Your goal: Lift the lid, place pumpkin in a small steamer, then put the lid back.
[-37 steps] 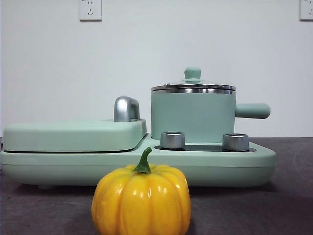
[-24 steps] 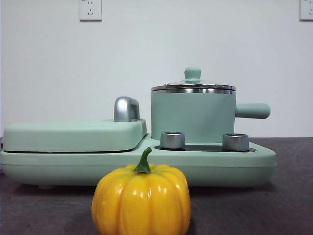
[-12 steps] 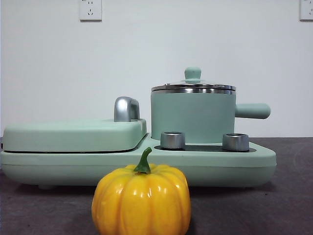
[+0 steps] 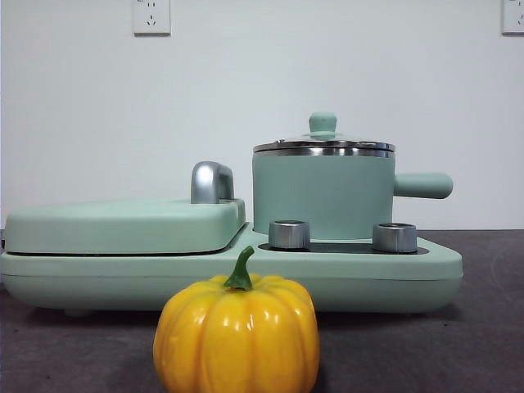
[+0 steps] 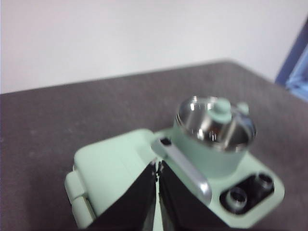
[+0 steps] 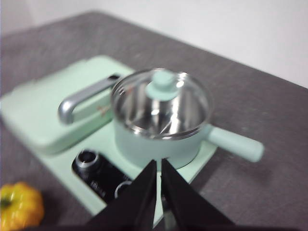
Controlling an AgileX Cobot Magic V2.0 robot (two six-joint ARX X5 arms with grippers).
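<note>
The small steamer (image 4: 323, 195) is a mint-green pot with a side handle, standing on the right half of a mint-green cooker base. The glass lid (image 4: 322, 144) with its mint knob sits shut on it. Both show in the left wrist view, steamer (image 5: 211, 149) and lid (image 5: 215, 122), and in the right wrist view, steamer (image 6: 159, 144) and lid (image 6: 161, 103). The yellow pumpkin (image 4: 237, 332) stands on the table in front of the cooker; it also shows in the right wrist view (image 6: 19, 206). My left gripper (image 5: 157, 171) hangs shut above the griddle cover. My right gripper (image 6: 159, 168) hangs shut above the steamer's front.
A flat mint-green griddle cover (image 4: 123, 225) with a chrome handle (image 4: 211, 182) fills the cooker's left half. Two steel dials (image 4: 289, 234) sit on the cooker base (image 4: 393, 278) in front of the steamer. Dark grey table (image 4: 483, 344); white wall behind.
</note>
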